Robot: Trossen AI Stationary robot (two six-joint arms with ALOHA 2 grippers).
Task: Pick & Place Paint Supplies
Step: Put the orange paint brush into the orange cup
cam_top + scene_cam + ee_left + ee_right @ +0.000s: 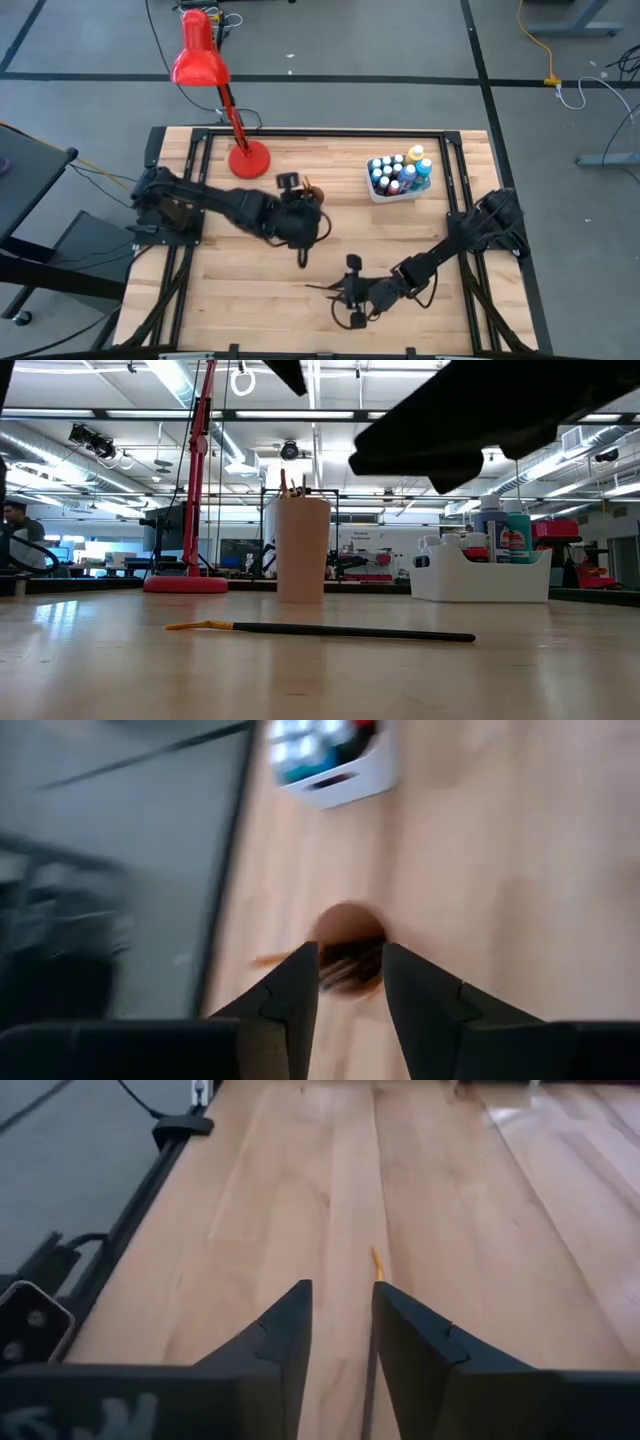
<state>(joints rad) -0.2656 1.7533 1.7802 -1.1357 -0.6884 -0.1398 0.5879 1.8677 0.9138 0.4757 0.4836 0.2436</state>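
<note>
One thin dark-handled paintbrush with an orange-yellow end [320, 629] lies flat on the pale wooden table [250, 270], and the right gripper [340, 1330] is down low right over it. Its two dark fingers [285, 1330] stand a narrow gap apart, the handle running up between them and the yellow tip poking out just ahead; whether they touch the brush, I cannot tell.

Over at mid-table, the left gripper [350, 982] hangs above the small orange cup [350, 935], fingers apart with a slim gap, nothing pinched between them. Dark brush handles sit inside that cup, showing just past the fingertips, and from table height their ends stick up over its rim.

Farther back on the right stands the white rounded plastic tub [395, 190], packed with small paint bottles [400, 172]: blue ones, white-capped ones, a yellow one at the far corner. Behind the cup, a red desk lamp [205, 62] stands on its round base.
</note>
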